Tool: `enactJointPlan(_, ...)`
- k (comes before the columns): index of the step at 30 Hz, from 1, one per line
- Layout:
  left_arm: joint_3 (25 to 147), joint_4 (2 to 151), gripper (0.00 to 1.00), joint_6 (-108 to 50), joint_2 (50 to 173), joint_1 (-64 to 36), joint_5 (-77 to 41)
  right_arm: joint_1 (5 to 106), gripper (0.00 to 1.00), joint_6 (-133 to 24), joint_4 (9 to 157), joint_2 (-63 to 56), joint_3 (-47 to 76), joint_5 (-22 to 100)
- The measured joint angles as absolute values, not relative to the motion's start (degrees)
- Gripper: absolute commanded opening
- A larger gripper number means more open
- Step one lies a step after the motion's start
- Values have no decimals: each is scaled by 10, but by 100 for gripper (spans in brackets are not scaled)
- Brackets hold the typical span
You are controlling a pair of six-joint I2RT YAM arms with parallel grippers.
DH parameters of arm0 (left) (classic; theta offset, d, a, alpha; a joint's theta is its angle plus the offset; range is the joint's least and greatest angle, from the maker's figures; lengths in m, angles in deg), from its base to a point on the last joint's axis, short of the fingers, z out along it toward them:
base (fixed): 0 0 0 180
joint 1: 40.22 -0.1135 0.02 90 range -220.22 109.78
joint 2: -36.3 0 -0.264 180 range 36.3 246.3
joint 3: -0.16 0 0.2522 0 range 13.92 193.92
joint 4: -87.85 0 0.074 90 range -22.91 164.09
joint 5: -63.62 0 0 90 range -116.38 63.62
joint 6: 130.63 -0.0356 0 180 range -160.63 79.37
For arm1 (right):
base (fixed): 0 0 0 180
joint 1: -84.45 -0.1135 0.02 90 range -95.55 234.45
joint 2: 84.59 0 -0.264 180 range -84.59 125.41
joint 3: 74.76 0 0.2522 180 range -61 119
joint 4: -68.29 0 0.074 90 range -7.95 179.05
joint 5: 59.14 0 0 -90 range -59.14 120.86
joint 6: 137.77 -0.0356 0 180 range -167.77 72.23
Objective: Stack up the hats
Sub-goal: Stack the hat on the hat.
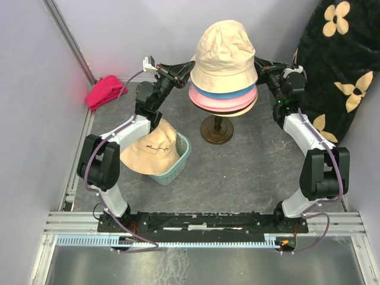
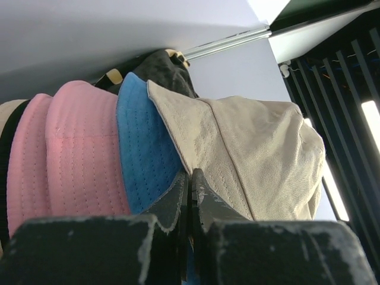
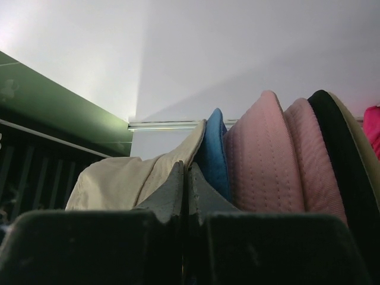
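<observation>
Several hats sit stacked on a dark stand (image 1: 217,129) at the back middle. A beige hat (image 1: 224,50) is on top, over a blue hat (image 1: 231,93), pink hats (image 1: 217,103) and a tan brim (image 1: 248,108) at the bottom. My left gripper (image 1: 189,74) is shut on the beige hat's left brim. In the left wrist view, the left gripper (image 2: 190,173) pinches the brim edge between the beige hat (image 2: 255,154) and the blue hat (image 2: 145,148). My right gripper (image 1: 259,70) is shut on the right brim, and in the right wrist view the right gripper (image 3: 185,165) meets the beige hat (image 3: 119,178). A black hat (image 3: 332,148) shows behind the pink hats.
Another beige hat (image 1: 151,151) lies in a teal basket (image 1: 181,155) at the left arm's elbow. A magenta-red cloth bundle (image 1: 105,91) sits at the back left by the wall. A black flowered cushion (image 1: 341,65) leans at the back right.
</observation>
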State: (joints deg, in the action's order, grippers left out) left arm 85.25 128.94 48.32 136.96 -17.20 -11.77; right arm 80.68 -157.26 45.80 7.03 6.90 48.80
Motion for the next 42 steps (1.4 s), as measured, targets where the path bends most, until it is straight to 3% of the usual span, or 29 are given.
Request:
enactJointPlan(8, 850, 1249, 3, 483, 1352, -169, -124, 806, 2, -1546, 469, 65, 69, 487)
enactJointPlan(16, 848, 1252, 7, 483, 1351, -169, -125, 809, 36, -1503, 519, 53, 80, 476)
enactJointPlan(19, 848, 1252, 8, 483, 1351, -170, -123, 816, 44, -1483, 556, 51, 81, 463)
enactJointPlan(26, 848, 1254, 9, 483, 1351, -170, -123, 832, 48, -1453, 609, 20, 81, 436)
enactJointPlan(42, 828, 1261, 8, 483, 1337, -170, -124, 839, 52, -1386, 748, -188, 62, 413)
